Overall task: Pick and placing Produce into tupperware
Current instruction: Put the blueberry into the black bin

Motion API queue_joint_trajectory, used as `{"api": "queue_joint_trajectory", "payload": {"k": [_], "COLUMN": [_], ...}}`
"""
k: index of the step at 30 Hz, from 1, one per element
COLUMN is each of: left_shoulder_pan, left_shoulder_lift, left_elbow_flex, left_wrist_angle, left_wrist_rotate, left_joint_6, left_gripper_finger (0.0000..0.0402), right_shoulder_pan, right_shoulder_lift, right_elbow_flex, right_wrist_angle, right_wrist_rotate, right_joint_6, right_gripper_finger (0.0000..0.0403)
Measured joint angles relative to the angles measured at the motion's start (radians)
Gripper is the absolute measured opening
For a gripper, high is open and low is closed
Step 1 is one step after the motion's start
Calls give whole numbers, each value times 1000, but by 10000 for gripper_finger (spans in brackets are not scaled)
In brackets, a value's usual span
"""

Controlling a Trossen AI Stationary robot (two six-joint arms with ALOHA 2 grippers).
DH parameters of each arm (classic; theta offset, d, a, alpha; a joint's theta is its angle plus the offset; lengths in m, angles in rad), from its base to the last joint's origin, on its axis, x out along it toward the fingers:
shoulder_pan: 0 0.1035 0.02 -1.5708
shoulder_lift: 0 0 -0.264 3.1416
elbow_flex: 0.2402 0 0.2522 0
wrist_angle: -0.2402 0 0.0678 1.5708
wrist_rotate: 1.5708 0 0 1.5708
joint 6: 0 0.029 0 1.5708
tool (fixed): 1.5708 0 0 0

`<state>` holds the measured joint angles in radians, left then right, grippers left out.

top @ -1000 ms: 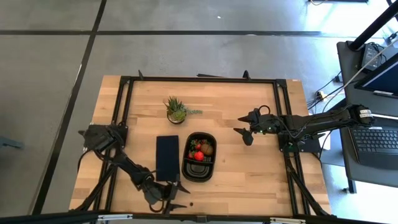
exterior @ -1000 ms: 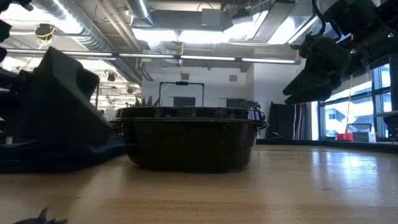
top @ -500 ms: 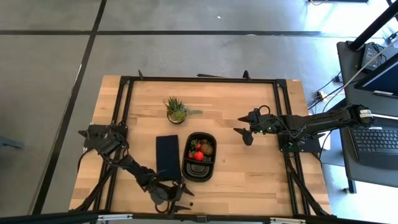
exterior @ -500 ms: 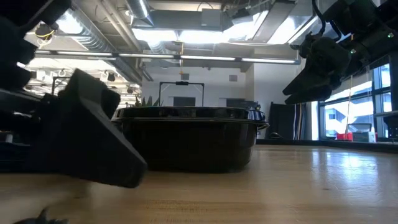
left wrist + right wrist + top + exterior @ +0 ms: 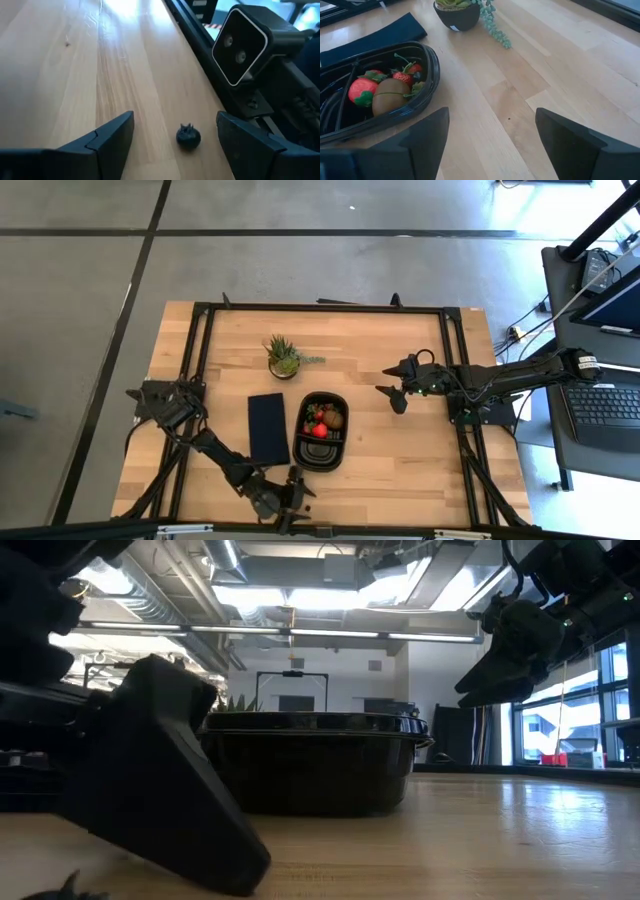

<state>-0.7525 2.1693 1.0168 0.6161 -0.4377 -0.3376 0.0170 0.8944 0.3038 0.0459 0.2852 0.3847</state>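
Grey floor (image 5: 80,330), ceiling strip lights (image 5: 330,570)

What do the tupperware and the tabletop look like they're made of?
Tupperware: likely thin black plastic, glossy, with highlights along its moulded rim and ridged inside. Tabletop: wood, probably joined planks, going by the visible grain and seams; finish looks smooth with a slight sheen.

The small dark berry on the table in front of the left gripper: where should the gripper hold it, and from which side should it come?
Grip the berry across its round middle, one finger on each side, coming in low at a slant from the left. It lies alone on the bare table with its small crown upward, and the open left gripper already straddles it. Judging by this, a gentle close should be enough.
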Motion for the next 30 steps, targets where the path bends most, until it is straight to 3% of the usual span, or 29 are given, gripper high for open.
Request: {"api": "queue_joint_trajectory", "payload": {"k": [16, 30], "left_shoulder_pan": [-20, -43], "left_shoulder_lift": [-1, -1], "left_elbow_flex": [15, 15], "left_wrist_angle": [-34, -78], "left_wrist_rotate": [-44, -102], "left_joint_6": [-155, -157], "left_gripper_finger": [275, 275], "right_shoulder_pan": [0, 0], "right_shoulder_lift": [0, 0], "right_elbow_flex": [0, 0], "right_wrist_angle": [-8, -7], "right_wrist_rotate": [0, 0], "right_joint_6": [2, 1], "right_gripper_finger": [298, 298]}}
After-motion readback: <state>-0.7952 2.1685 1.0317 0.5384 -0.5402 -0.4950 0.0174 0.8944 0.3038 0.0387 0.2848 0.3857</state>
